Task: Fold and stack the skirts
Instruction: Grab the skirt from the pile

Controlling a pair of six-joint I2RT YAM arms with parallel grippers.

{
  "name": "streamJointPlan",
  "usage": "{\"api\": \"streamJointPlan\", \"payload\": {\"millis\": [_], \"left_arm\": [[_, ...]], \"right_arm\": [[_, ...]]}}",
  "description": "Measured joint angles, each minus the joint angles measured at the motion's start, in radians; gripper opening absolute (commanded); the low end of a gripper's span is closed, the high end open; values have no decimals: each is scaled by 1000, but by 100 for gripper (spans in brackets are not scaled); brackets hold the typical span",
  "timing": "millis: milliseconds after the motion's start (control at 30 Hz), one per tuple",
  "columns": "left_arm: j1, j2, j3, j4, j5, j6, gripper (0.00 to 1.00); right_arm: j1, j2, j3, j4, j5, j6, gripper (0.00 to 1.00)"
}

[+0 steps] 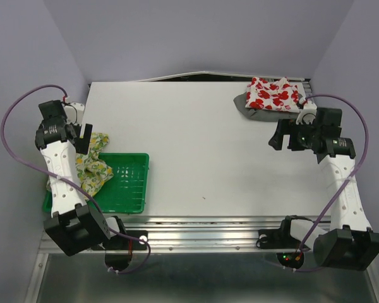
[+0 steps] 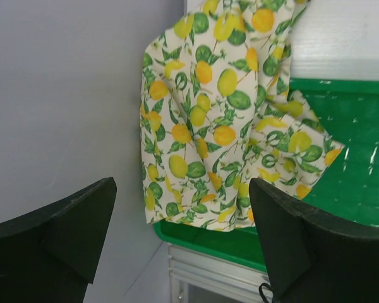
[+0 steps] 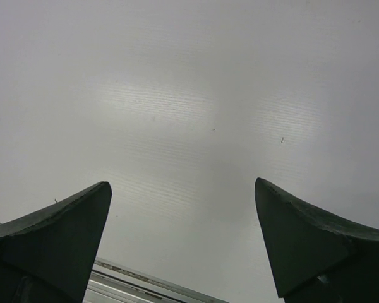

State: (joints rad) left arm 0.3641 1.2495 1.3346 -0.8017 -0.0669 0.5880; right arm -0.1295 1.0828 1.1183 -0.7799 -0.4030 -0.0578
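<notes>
The left gripper (image 1: 85, 137) hangs released, holding nothing, over the lemon skirt (image 1: 91, 167) draped across the green tray's (image 1: 131, 189) left edge. At the table's far right corner, the red-print skirt (image 1: 275, 95) lies on the grey skirt (image 1: 247, 106), and the right gripper (image 1: 279, 136) gapes empty beside them.

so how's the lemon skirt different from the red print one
The lemon skirt shows yellow and green; the red print skirt, red. The lemon skirt lies crumpled over the green tray; the red print skirt rests on a grey skirt, far right. Both have white grounds.
</notes>
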Motion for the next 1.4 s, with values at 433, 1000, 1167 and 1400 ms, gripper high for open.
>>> {"api": "streamJointPlan", "payload": {"millis": [433,1000,1167,1400], "left_arm": [[127,97,-201,126,-43,117,98],[167,162,-341,246,-8,129,18],[168,68,-196,134,31,126,0],[161,18,243,-52,217,113,0]], "right_arm": [[0,37,14,-22,-41,-3,100],[0,37,14,-25,-45,-10,100],[0,42,20,-27,-52,-10,100],[0,72,57,-28,-73,-8,100]]}}
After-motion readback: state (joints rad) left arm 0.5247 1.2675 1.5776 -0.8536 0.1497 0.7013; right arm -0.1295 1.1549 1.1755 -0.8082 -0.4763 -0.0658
